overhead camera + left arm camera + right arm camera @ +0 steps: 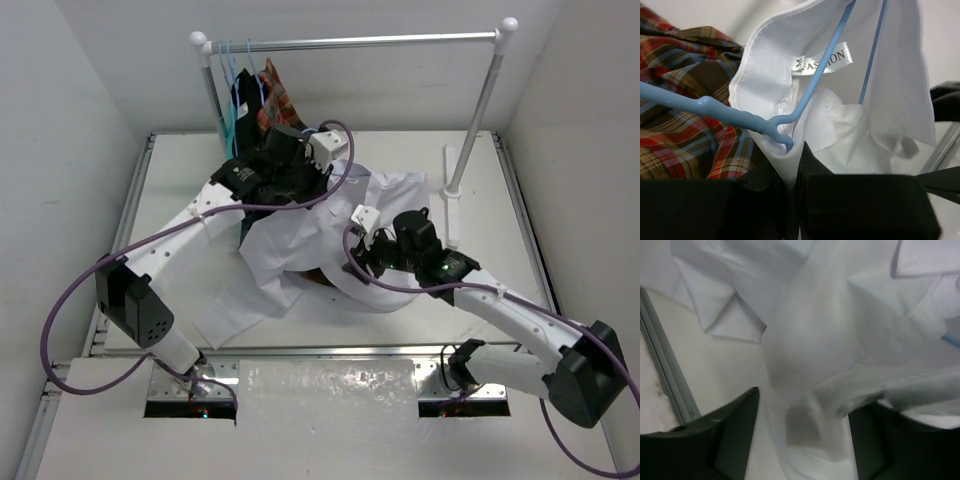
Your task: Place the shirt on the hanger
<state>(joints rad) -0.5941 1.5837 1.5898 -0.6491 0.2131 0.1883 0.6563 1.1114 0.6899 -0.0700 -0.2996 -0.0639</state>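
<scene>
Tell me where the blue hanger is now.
Left wrist view: the hanger sits inside the collar of the white shirt, just above the left gripper, with the plaid shirt at picture left.

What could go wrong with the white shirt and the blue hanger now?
The left gripper pinches just a small fold of the shirt beside the neck of the hanger, so the cloth might slip free. The right gripper is open with thin, bunched cloth between its fingers, so it might grab the wrong layer. The plaid shirt is close and could snag the hanger.
</scene>
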